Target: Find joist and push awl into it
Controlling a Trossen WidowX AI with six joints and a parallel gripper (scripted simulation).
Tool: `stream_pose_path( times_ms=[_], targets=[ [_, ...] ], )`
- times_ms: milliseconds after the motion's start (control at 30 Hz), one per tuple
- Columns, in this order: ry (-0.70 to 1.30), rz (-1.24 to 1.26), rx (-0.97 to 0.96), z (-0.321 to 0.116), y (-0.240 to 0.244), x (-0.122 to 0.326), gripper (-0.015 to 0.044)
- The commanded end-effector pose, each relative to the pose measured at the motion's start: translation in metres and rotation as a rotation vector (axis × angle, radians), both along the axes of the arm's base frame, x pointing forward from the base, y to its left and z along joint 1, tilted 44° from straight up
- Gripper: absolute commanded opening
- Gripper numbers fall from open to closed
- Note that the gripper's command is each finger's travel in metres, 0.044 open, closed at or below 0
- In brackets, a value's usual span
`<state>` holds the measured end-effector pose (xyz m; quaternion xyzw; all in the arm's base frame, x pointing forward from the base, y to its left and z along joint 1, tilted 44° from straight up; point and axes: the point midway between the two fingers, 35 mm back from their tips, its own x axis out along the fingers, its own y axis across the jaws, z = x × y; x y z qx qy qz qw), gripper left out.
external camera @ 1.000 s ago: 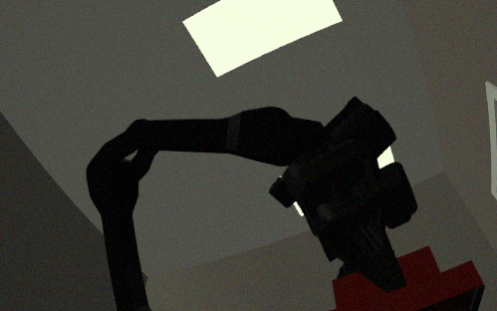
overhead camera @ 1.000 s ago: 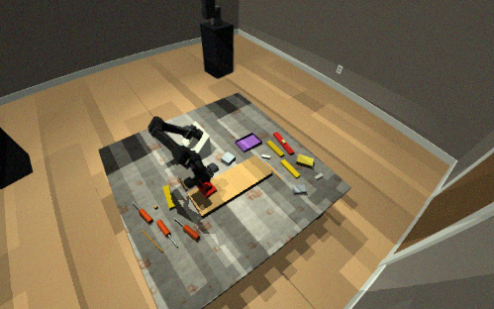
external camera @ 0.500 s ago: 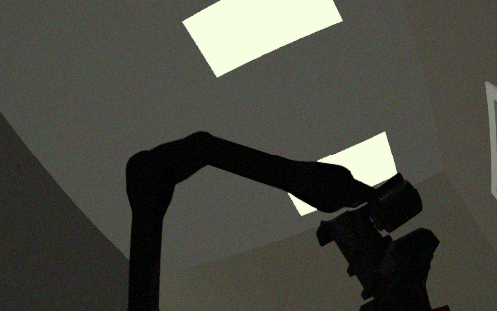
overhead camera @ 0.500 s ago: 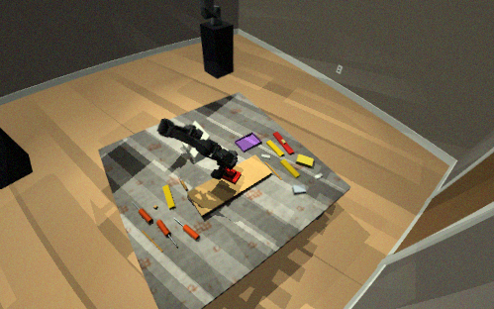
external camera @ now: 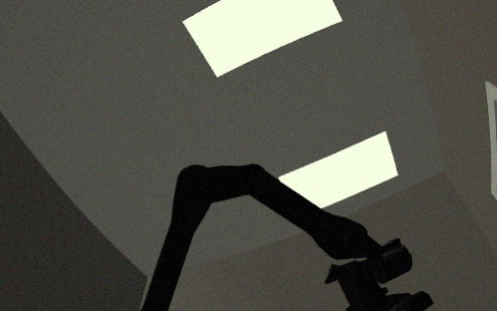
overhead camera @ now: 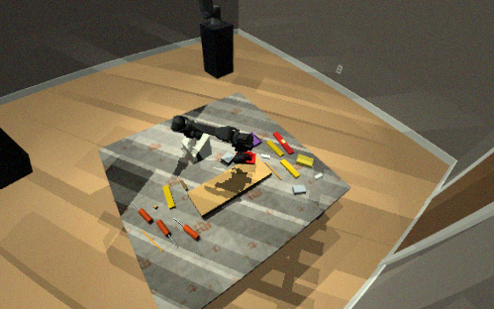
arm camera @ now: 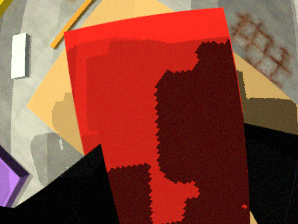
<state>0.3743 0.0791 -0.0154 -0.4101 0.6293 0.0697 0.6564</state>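
My gripper (overhead camera: 244, 157) (arm camera: 173, 140) is shut on the red stud finder (overhead camera: 251, 157) (arm camera: 125, 100). It holds it above the back edge of the tan floor panel (overhead camera: 204, 200) (arm camera: 125, 7), towards the right end. The purple tray (overhead camera: 256, 141) (arm camera: 10, 176) is just behind, partly hidden by the arm in the top view. Three orange-handled tools with thin shafts, a left one (overhead camera: 145, 215), a middle one (overhead camera: 163, 228) and a right one (overhead camera: 190, 232), lie left of the panel; which one is the awl I cannot tell. The exterior view shows only the dark arm against the ceiling.
A grey block (overhead camera: 227, 158) lies left of the stud finder. A white block (overhead camera: 265, 156) (arm camera: 20, 56) and an orange stick (overhead camera: 273, 170) (arm camera: 72, 23) lie near the panel's right end. Yellow bars (overhead camera: 289, 168) and a red bar (overhead camera: 279, 139) lie farther right. Another yellow bar (overhead camera: 168, 197) lies left.
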Motion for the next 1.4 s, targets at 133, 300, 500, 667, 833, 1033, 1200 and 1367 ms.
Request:
stream_pose_path(
  times_ms=[133,300,500,667,833,1033,1200,1367],
  targets=[
    [0.129,0.166,0.013,-0.051,0.058,-0.031,0.0],
    [0.206,0.254,0.007,-0.08,0.085,-0.057,0.0],
    [0.298,0.355,-0.008,-0.113,0.111,-0.092,0.0],
    [0.374,0.436,-0.027,-0.14,0.126,-0.124,0.0],
    [0.449,0.514,-0.053,-0.165,0.136,-0.158,0.0],
    [0.515,0.58,-0.082,-0.187,0.139,-0.189,0.0],
    [0.515,0.58,-0.082,-0.189,0.138,-0.189,0.0],
    [0.515,0.58,-0.082,-0.198,0.13,-0.188,0.0]
  ],
)
